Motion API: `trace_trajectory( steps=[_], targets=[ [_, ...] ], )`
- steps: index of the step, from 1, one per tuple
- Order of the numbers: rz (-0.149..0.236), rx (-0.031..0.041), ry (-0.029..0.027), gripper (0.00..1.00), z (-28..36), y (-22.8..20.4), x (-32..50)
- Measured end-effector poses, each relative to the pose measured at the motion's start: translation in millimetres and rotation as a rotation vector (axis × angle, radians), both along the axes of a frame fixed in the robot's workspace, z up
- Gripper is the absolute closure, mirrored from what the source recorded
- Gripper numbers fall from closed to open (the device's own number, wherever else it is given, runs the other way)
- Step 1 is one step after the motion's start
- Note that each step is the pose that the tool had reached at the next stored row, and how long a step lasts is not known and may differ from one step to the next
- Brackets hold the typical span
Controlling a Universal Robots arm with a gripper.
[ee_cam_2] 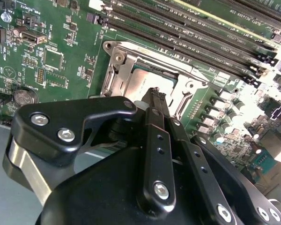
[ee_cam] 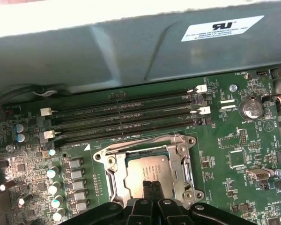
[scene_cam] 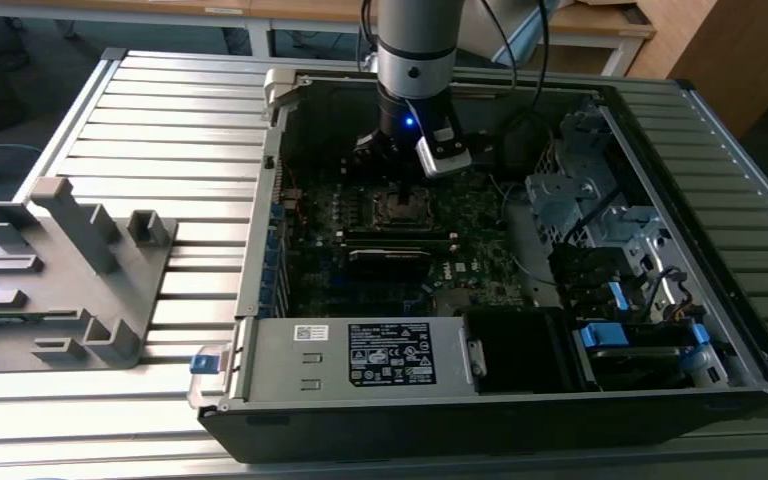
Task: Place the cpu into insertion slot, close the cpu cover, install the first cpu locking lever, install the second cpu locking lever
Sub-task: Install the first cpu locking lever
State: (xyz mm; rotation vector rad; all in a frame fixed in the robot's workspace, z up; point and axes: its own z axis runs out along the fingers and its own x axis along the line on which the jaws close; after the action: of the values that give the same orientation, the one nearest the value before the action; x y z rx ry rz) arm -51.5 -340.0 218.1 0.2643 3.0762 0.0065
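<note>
The cpu lies flat in the insertion slot on the green motherboard, its silver-grey face showing through the window of the cpu cover. The cover lies down over the chip in both wrist views. My gripper hangs just above the cpu's face, its black fingers pressed together with nothing between them. In the second wrist view the gripper tip points at the cpu's face. A thin lever wire runs along one side of the frame; I cannot tell whether it is latched. In the exterior view the gripper stands over the socket.
The open computer case lies on a slatted table. A grey power-supply box fills its near side, and drive bays stand at the exterior view's right. Black memory slots run beside the socket. A grey fixture sits at the exterior view's left.
</note>
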Motion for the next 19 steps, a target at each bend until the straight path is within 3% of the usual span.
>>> trace_trajectory(
  steps=[10, 14, 19],
  targets=[
    [0.02, -0.0001, 0.0001, 0.89, -0.4, 1.2, 1.5],
    [0.02, -0.0001, 0.0001, 0.89, -0.5, 4.9, 1.5],
    [-0.001, -0.0001, 0.0001, 0.89, -0.9, 4.7, 1.5]
  ],
)
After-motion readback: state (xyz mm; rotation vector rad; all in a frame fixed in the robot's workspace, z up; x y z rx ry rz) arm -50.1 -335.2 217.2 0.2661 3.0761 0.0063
